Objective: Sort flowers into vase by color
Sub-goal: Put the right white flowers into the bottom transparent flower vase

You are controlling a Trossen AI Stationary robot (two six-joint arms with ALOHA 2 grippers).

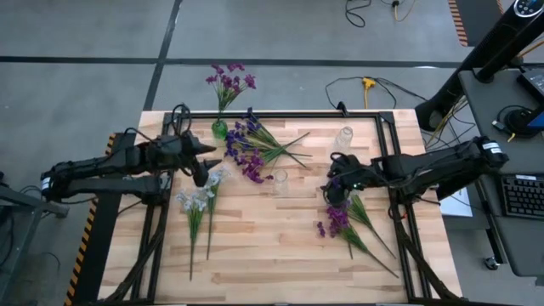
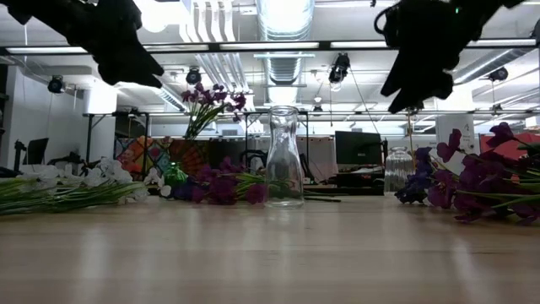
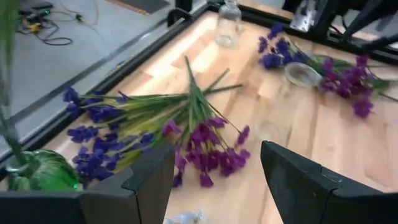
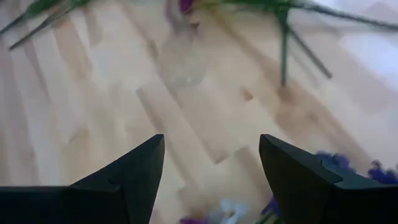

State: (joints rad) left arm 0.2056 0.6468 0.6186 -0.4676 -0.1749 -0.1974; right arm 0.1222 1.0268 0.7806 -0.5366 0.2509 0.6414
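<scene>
Flowers point(image 1: 252, 149) — loose bunches lying on desk point(image 1: 280, 246); one magenta spray standing in green vase point(image 1: 219, 129). Left hand point(image 1: 201, 179) — fingers apart, above white bunch. Right hand point(image 1: 328, 194) — fingers apart, empty.

An industrial lab or workshop is indicated. A wooden table point(image 1: 280, 229) is set on a grey concrete floor point(image 1: 76, 93) where loose cables point(image 1: 361, 85) and hazard-striped tape point(image 1: 459, 21) are seen. Exposed ceiling ducts point(image 2: 283, 21), strip lights point(image 2: 354, 45) and a monitor point(image 2: 356, 148) are shown in the room behind.
</scene>
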